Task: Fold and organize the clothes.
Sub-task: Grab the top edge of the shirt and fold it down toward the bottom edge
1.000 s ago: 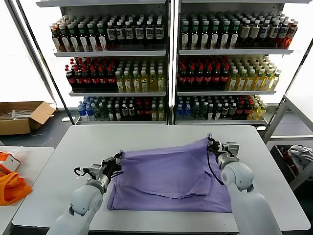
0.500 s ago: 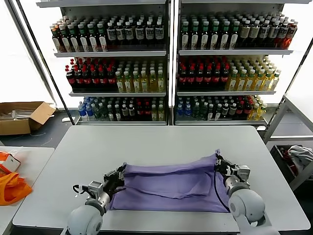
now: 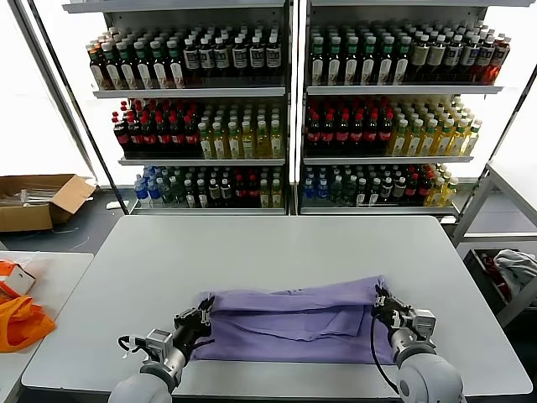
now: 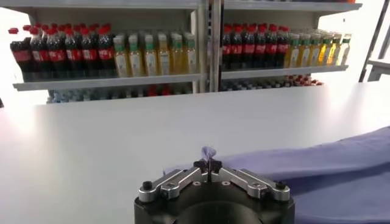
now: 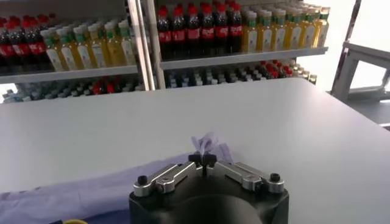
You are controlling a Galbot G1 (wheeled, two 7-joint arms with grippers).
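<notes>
- Left gripper (image 3: 204, 307) and right gripper (image 3: 379, 300), jaws clamped on T-shirt (image 3: 294, 323) corners, have drawn nearer the table's (image 3: 277, 243) front edge.
- The folded T-shirt now lies narrower.

Counts, head view: 1 lavender T-shirt (image 3: 294, 323) on 1 grey table (image 3: 277, 252). 2 grippers: 1 left gripper (image 3: 204, 307), 1 right gripper (image 3: 379, 299), ea. pinching 1 corner of the shirt. 2 shelving units (image 3: 289, 109) behind, 3 visible bottle rows per unit, i.e. 6 rows; bottles too many to count exactly. 1 cardboard box (image 3: 38, 200) on floor, 1 orange bag (image 3: 18, 323) on a 2nd table (image 3: 50, 277) at left. 1 whitish cloth bundle (image 3: 516, 267) at right.
</notes>
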